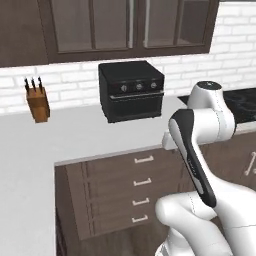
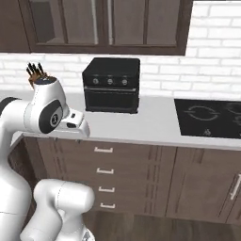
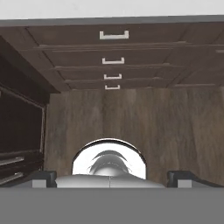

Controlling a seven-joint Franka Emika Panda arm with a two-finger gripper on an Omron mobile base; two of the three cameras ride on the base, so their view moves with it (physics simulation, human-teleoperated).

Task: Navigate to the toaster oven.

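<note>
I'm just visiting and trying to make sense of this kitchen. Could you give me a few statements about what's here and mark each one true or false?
1. The toaster oven sits on the counter against the white brick wall. True.
2. The toaster oven's door hangs open. False: the door is shut, its bar handle flat across the front.
3. A knife block stands to the left of the toaster oven. True.
4. The pincer grips a mug. False: nothing lies between its tips; it points down at the wooden floor.
5. A black cooktop is set in the counter to the right of the toaster oven. True.
6. The drawers below the counter are pulled out. False: all are closed.
</note>
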